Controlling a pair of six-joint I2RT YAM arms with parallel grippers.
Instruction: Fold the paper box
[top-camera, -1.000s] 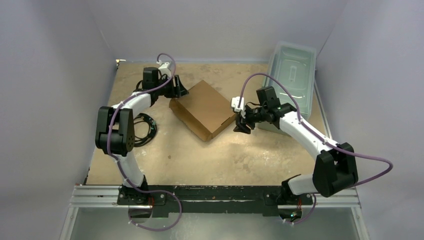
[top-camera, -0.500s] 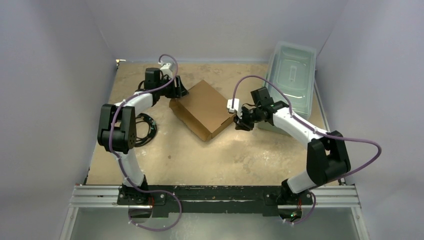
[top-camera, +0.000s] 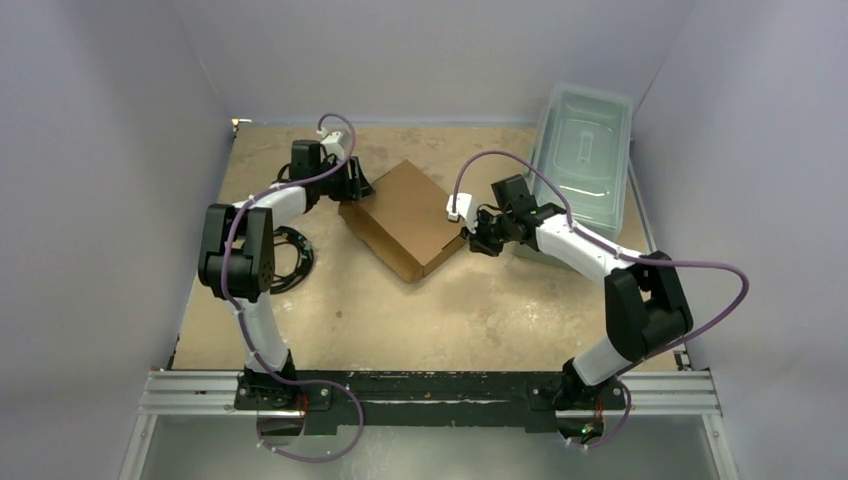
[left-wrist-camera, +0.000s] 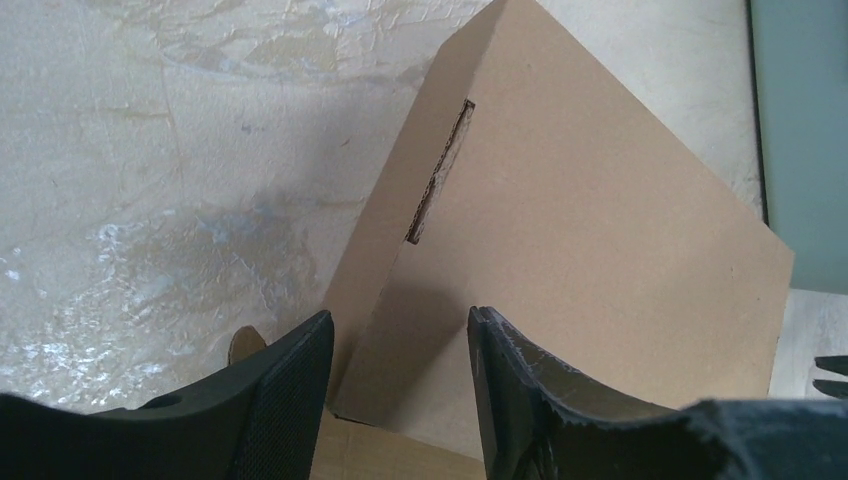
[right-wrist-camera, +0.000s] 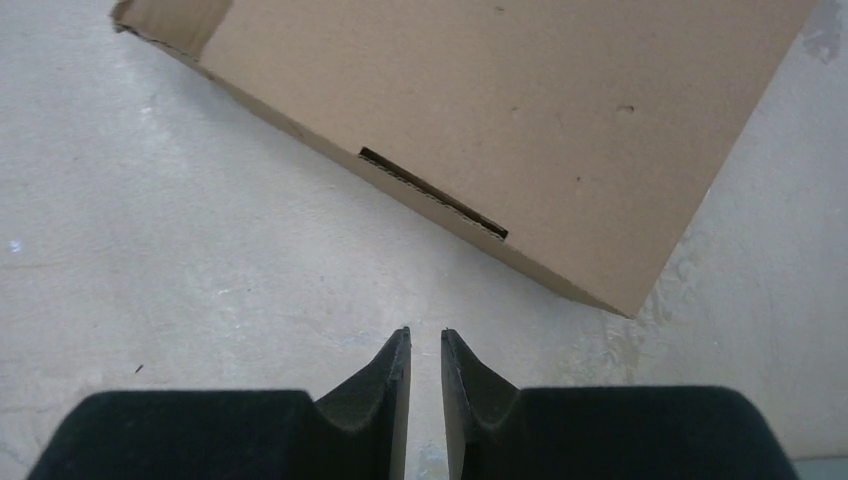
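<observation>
The paper box (top-camera: 405, 218) is brown cardboard, folded into a shallow closed rectangle, lying turned diagonally in the middle of the table. My left gripper (top-camera: 358, 186) is at its far left corner. In the left wrist view the gripper (left-wrist-camera: 400, 315) is open, its jaws standing either side of the box's side edge (left-wrist-camera: 560, 230), not pressing it. My right gripper (top-camera: 473, 241) is just off the box's right corner. In the right wrist view it (right-wrist-camera: 425, 332) is almost shut and empty, with the box (right-wrist-camera: 480, 110) a little ahead, a slot in its side wall.
A clear plastic lidded bin (top-camera: 585, 160) stands at the back right, close behind my right arm; its edge shows in the left wrist view (left-wrist-camera: 800, 130). A black cable coil (top-camera: 290, 255) lies on the table left of the box. Grey walls enclose the table.
My right gripper has come down and almost shut beside the box's right corner, with its elbow swinging in. The left gripper and the box have barely moved.
</observation>
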